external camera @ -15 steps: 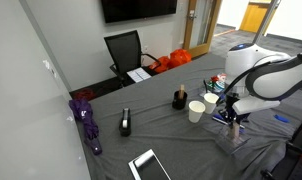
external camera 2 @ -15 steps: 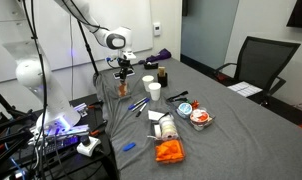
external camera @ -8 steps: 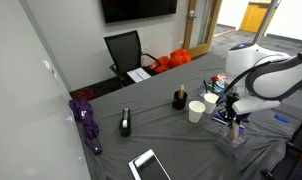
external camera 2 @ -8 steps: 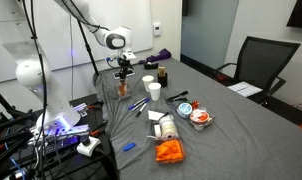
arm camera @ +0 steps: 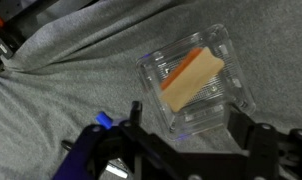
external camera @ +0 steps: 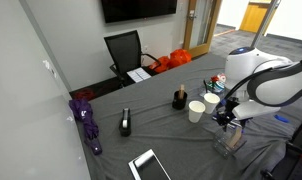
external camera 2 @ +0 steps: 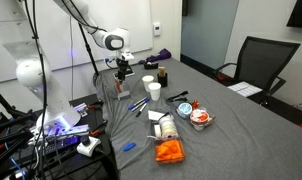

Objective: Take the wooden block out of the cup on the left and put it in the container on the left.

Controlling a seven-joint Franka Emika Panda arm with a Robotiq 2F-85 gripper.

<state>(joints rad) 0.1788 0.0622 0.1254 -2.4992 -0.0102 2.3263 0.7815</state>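
Nearly all of the task looks done: the wooden block (arm camera: 191, 80) stands tilted inside the clear container (arm camera: 213, 128) on the table (arm camera: 61, 80). The gripper (arm camera: 186, 128) hangs just above it, released and holding nothing. What the paper cups (external camera: 196, 110) nearby contain cannot be made out.

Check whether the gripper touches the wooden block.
Apart. Wrist view: the light-tan wooden block is in the clear plastic container, a gap between it and the gripper's open jaws.
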